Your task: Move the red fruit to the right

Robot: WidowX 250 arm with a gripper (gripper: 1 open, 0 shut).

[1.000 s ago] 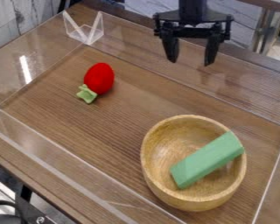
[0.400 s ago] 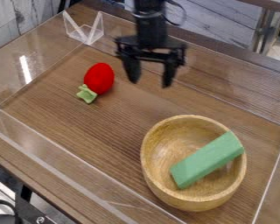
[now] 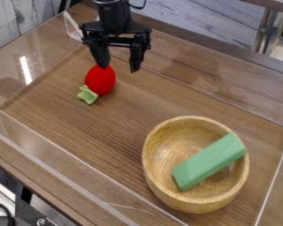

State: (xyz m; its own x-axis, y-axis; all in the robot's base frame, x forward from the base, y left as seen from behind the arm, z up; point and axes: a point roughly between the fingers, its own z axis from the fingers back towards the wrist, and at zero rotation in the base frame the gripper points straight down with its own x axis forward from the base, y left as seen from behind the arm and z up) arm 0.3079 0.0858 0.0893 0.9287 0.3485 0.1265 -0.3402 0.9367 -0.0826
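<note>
A wooden table [image 3: 120, 141] is seen filling most of the view, its grain running from upper left to lower right, and it is enclosed by a clear plastic wall [image 3: 20, 66] along its edges. Toward the lower right of the surface a round wooden bowl [image 3: 168, 141] is placed, and inside it a green rectangular block [image 3: 210, 161] is leaned, its long axis running from lower left up to the upper right, where its end rests on the bowl's rim.

At the upper left a black gripper [image 3: 118, 60] is held pointing straight down, its fingers [image 3: 139, 55] spread wide with nothing between them. Its left-hand finger in the picture is seen just over the top of the red fruit [image 3: 100, 79]; whether they touch cannot be told.

The red fruit is found on the left part of the table, well apart from the bowl. It is lying on its side, its long axis slanting from upper right to lower left. Its green leafy stem end [image 3: 88, 95] is pointed down and to the left, toward the near edge, while the rounded red end is turned toward the gripper.
</note>
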